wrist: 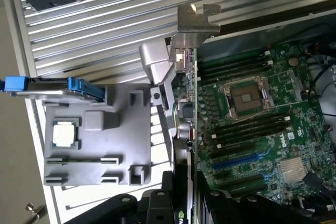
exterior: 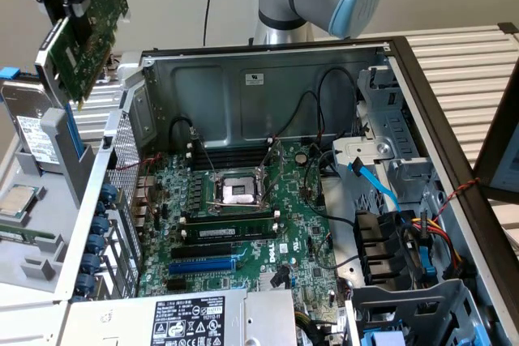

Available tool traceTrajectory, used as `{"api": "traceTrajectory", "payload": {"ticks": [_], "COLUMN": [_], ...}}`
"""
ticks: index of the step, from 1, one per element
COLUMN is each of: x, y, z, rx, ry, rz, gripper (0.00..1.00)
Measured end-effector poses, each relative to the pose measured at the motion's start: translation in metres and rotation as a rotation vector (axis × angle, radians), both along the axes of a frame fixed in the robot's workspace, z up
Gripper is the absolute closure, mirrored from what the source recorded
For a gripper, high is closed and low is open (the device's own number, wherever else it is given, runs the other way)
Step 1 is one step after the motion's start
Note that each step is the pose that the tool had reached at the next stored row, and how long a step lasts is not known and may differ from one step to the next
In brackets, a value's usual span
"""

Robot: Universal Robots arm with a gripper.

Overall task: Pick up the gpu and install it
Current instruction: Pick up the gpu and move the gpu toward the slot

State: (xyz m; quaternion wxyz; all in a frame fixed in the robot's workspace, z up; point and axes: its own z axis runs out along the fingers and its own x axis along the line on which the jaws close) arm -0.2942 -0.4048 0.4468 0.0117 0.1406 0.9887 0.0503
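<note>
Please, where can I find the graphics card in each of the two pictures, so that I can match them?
Exterior view: the graphics card hangs tilted in the claw, at the upper left, outside the computer case.
Wrist view: the graphics card is seen edge-on, between the grey tray and the motherboard.
Shared landmark: the processor socket on the motherboard.
</note>
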Motion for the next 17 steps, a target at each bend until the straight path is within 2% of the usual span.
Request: {"api": "traceTrajectory", "payload": {"ticks": [7, 17], "x": [0.032, 0.077], "y": [-0.0005, -0.0009], "z": [0.0013, 0.0026], "rx": [0.0, 0.0001], "ry": [0.0045, 0.0181], "rz": [0.001, 0.001], "gripper": [0.73, 0.73]}}
